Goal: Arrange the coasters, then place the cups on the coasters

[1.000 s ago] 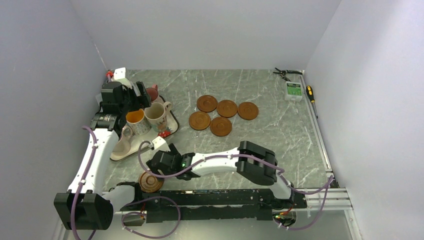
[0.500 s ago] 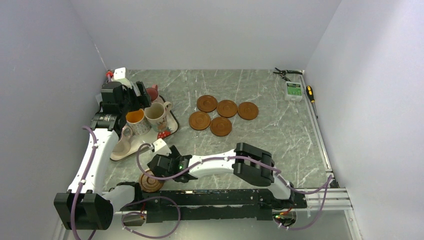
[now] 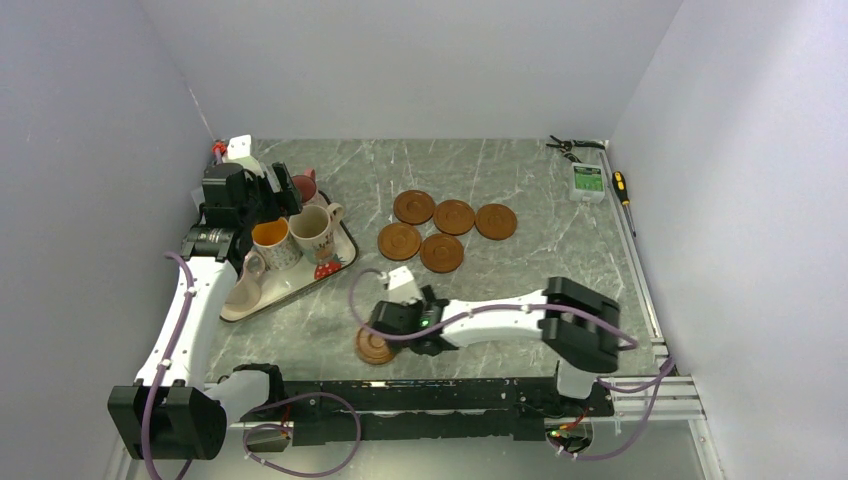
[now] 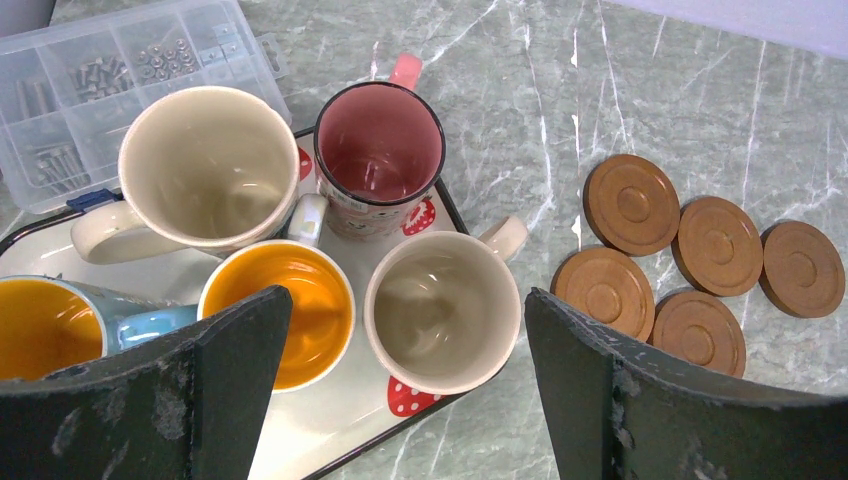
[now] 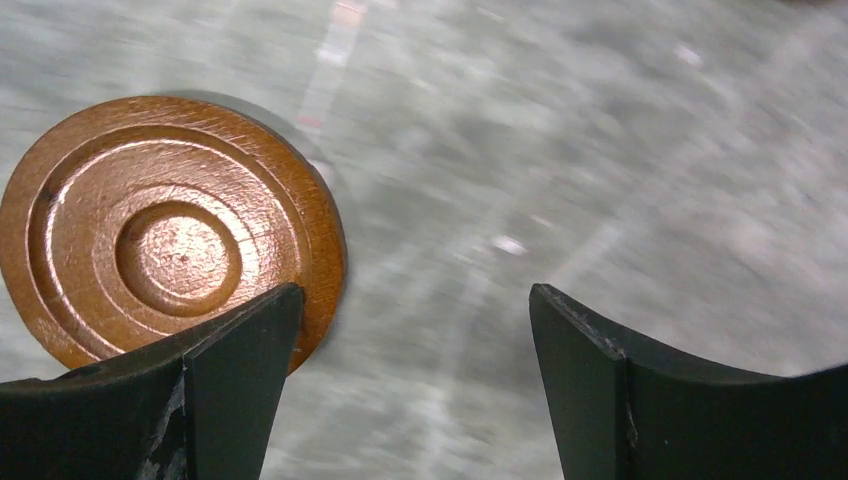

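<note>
**A:** Where is the odd coaster?

**B:** The stray coaster [image 3: 375,347] lies flat on the table [image 3: 520,180] at lower centre of the overhead view, well apart from the other five coasters [image 3: 441,253] clustered at upper centre. The right gripper [image 5: 415,295] is right over it with its jaws spread wide and nothing between them.

**A:** So what worries you?

**B:** In the right wrist view the disc sits at the left, its lower right edge hidden behind the left finger and not in the gap. If the jaws close from here, I think that finger lands on the rim and skids the disc away or tips it. It's thin, too, so it's a poor pinch off a flat surface.

**A:** And the other arm?

**B:** The left gripper [image 4: 405,300] hangs open and empty above the mugs [image 4: 441,310], which are packed on the strawberry tray [image 4: 330,430]. They are crowded enough that a finger coming down could knock a neighbour.
</note>
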Robot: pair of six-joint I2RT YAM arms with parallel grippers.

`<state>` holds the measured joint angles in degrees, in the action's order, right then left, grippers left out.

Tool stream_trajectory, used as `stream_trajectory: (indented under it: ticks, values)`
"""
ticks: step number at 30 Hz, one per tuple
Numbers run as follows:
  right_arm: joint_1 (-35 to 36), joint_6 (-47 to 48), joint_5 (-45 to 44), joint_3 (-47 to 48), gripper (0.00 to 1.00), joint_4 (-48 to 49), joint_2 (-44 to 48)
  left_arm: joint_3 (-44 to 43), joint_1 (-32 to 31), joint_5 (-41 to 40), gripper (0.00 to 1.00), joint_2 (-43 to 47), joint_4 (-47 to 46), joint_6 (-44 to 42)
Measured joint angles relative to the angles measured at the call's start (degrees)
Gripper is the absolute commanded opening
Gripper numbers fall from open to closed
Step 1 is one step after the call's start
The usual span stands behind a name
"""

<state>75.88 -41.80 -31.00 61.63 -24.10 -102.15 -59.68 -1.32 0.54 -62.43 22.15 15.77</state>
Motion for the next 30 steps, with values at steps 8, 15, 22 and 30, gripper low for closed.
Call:
stream_trajectory:
  ticks: [8,15,22,30]
  values:
    - [-4.1,-5.0,-1.6,-10.8,0.91,-11.8,13.3,0.0,0.0,0.0,0.94,0.0,0.0,0.0]
    - [-3.4,-4.3,0.0,-7.0,0.87,-10.9,13.2,0.0,0.0,0.0,0.94,0.0,0.0,0.0]
    - [-1.6,-2.6,4.3,1.5,0.74,-5.3,3.1,0.0,0.0,0.0,0.94,-0.2,0.0,0.0]
    - [-0.9,-2.4,7.9,2.0,0.65,-4.0,0.5,0.0,0.0,0.0,0.94,-0.3,0.0,0.0]
